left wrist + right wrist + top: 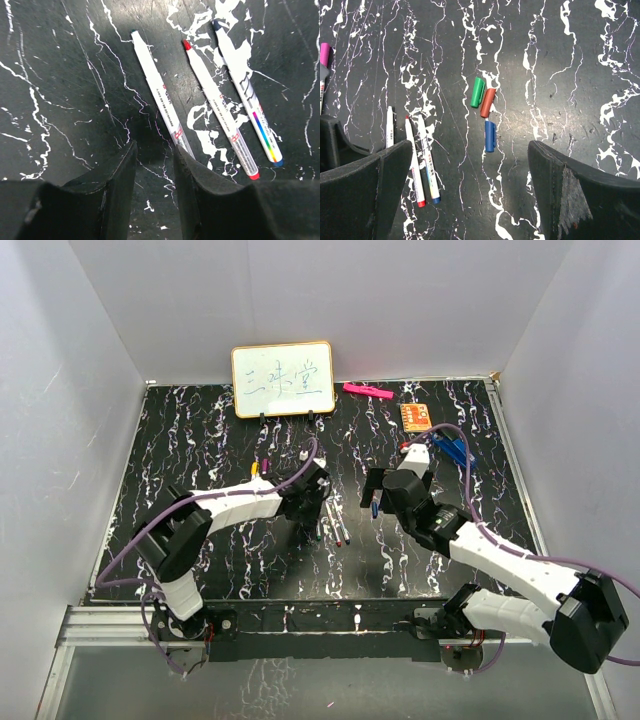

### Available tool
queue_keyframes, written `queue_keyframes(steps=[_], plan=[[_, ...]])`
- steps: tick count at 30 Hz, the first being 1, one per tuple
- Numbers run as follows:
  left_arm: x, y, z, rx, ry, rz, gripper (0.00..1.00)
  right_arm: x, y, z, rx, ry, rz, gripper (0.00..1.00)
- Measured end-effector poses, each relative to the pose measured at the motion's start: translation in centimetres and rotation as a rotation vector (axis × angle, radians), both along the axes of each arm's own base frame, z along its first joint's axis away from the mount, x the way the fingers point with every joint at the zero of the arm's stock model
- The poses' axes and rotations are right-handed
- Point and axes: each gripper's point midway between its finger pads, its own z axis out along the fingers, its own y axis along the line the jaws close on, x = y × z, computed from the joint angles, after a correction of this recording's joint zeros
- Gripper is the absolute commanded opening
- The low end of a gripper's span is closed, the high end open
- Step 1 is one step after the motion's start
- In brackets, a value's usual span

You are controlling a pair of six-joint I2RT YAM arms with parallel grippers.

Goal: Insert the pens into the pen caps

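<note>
Three pens are laid side by side, uncapped, on the black, white-veined table. Each has a thin white barrel with printed lettering. The greenish-tipped pen is leftmost in the left wrist view. The red-tipped pen, with a red end plug, is in the middle. The blue-tipped pen is rightmost and carries a rainbow stripe and a blue end plug.

The jaws of the left gripper are set narrowly apart over bare table, with nothing pinched. The lower end of the greenish-tipped pen is hidden behind one finger.

Three short pen caps are grouped near the pens. The green cap and red cap are touching, and the blue cap is just beside the red. The jaws of the right gripper are spread wide and empty.
</note>
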Motion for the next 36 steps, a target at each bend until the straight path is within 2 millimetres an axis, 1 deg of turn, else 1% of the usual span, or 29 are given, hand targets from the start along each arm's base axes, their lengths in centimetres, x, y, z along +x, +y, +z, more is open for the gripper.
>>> queue_keyframes(steps=[3, 6, 11, 16, 22, 30, 36], plan=[[-0.4, -0.2, -1.0, 0.017, 0.019, -0.007, 0.35, -0.2, -0.2, -0.2, -0.002, 0.0, 0.001, 0.98], [-0.5, -0.4, -1.2, 0.015, 0.022, -0.008, 0.35, -0.2, -0.2, 0.0, -0.002, -0.006, 0.004, 0.98], [-0.2, -1.0, -1.0, -0.008, 0.01, -0.001, 0.37, -0.2, -0.2, 0.2, 0.003, -0.014, 0.007, 0.98], [-0.1, -1.3, -0.9, -0.018, 0.007, 0.007, 0.39, -0.4, -0.2, -0.3, -0.001, -0.004, 0.013, 0.98], [0.2, -1.8, -0.6, -0.042, -0.001, 0.015, 0.4, -0.4, 0.2, -0.1, 0.015, -0.01, 0.028, 0.98], [1.0, -3.5, 0.8, -0.093, -0.03, 0.005, 0.4, -0.5, 0.5, -0.1, 0.025, -0.006, 0.045, 0.98], [1.0, -3.8, 0.1, -0.085, -0.02, 0.002, 0.4, -0.5, 0.6, -0.1, 0.027, -0.004, 0.051, 0.98]])
